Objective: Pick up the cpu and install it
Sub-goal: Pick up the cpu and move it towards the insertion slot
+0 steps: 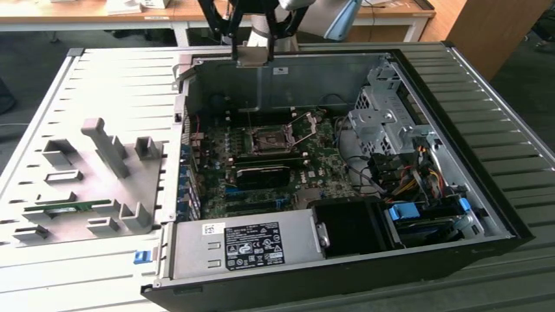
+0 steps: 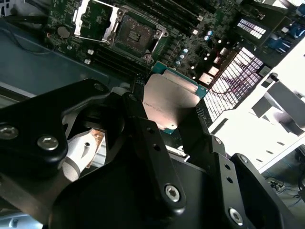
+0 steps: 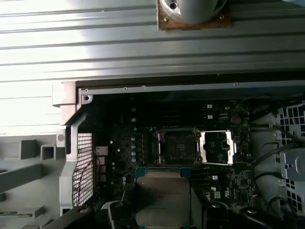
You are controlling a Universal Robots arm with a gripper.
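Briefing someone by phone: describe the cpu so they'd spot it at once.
Find the open computer case, green motherboard inside. Over it, the black tool grips the cpu by its edges. It is the flat square with a plain silver top, unlike the dark empty socket with its opened metal frame.

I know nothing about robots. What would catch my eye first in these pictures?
The open computer case, its green motherboard laid bare, takes up most of the exterior view. Above its far wall the gripper holds the cpu, a silver square clamped between black jaws in the second wrist view. On the board the empty socket sits with its metal frame flipped open beside it.
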